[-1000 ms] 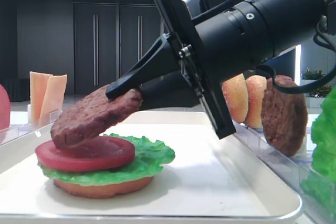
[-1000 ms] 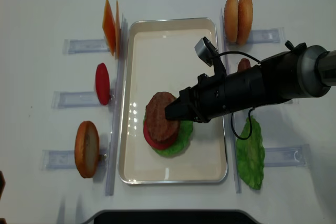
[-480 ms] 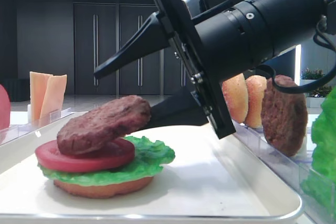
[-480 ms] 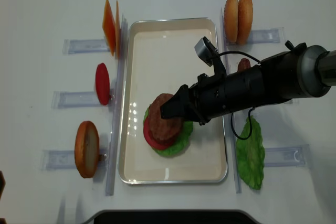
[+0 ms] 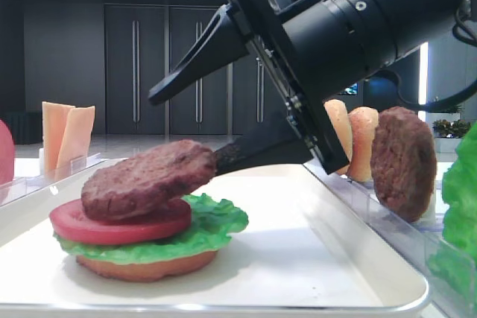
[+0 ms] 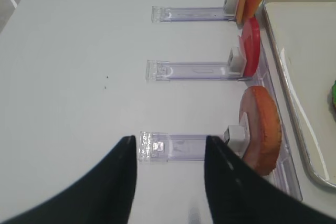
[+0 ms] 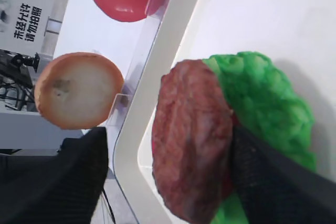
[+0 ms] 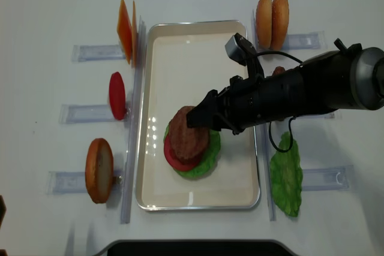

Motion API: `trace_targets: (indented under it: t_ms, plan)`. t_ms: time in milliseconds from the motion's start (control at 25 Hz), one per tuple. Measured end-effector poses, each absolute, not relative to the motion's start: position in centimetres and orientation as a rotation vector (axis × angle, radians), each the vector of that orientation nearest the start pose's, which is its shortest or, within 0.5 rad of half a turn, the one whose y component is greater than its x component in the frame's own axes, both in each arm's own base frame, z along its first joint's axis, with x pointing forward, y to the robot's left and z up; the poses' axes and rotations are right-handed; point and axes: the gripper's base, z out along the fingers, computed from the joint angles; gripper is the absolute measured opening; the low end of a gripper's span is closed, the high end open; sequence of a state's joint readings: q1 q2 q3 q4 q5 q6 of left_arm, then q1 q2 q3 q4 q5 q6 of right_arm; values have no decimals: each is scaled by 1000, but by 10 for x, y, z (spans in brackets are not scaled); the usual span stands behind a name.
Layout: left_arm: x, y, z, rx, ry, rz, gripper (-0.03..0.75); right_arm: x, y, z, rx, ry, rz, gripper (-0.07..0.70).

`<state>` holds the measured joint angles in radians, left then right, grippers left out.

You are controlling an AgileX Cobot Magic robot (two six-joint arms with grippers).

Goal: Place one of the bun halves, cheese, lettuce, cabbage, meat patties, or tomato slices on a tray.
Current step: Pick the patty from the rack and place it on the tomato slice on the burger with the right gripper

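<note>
The right gripper is hovering with its jaws spread wide and holding nothing (one finger above, one just behind) over the meat patty, which is lying tilted on the tomato slice toward six o'clock of the tray.

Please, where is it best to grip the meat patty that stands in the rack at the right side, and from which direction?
Probably the meat patty is best taken across its two flat faces near the upper rim, coming from above: it stands on edge in the clear rack, so the top is free.
</note>
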<state>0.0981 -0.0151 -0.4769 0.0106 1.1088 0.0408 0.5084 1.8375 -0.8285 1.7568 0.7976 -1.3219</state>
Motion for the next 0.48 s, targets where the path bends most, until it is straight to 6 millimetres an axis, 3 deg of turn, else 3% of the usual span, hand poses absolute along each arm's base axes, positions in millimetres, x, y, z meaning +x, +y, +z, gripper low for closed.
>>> trace_targets:
  t_ms: [280, 480]
  plan:
    - [-7, 0, 267, -61, 2101, 96, 328, 256, 211, 166, -479, 2417, 1278, 470]
    - [-7, 0, 267, -61, 2101, 96, 328, 250, 206, 185, -568, 2376, 1218, 468]
